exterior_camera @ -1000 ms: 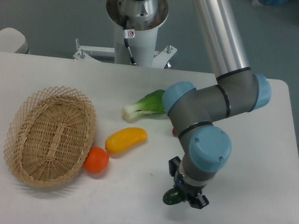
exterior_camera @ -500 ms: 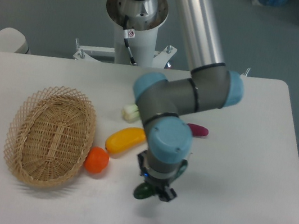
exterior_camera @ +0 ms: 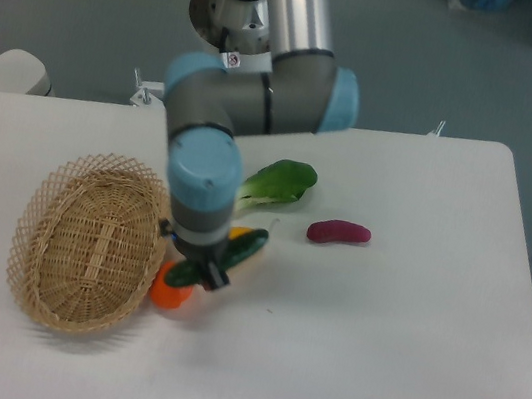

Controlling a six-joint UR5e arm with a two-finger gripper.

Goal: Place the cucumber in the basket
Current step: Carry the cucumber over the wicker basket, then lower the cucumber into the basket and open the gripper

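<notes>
Carrying step: pincer (exterior_camera: 198, 272) clamped on cucumber (exterior_camera: 229, 255), held above worktop (exterior_camera: 407, 333) just right of basket (exterior_camera: 92, 241), over orange fruit (exterior_camera: 171, 289). Next: shift left over basket, then release.

The cucumber (exterior_camera: 233, 252) is dark green, smooth and slender, lying tilted with its upper end to the right and its lower end sticking out to the left of the fingers, above the table just right of the basket (exterior_camera: 89, 241). The basket is an oval, shallow, light tan wicker weave on the table's left side.
</notes>
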